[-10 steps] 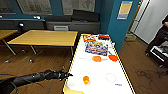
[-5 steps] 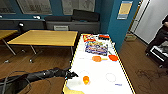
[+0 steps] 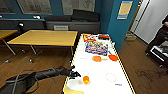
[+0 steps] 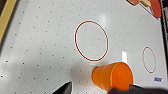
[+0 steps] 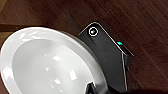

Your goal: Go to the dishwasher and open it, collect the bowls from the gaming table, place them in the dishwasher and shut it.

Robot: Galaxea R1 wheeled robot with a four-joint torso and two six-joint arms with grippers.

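Reaching in over the near edge of the gaming table (image 3: pixel 100 71), the left gripper (image 3: pixel 75 74) sits just beside a small orange cup (image 3: pixel 86 79), can't tell if it's spread or clenched tbh. The left wrist view catches that cup upright beside a red circle (image 4: pixel 91 40). The right wrist view shows a white bowl (image 5: pixel 47 62) above wooden floor (image 5: pixel 140 27).
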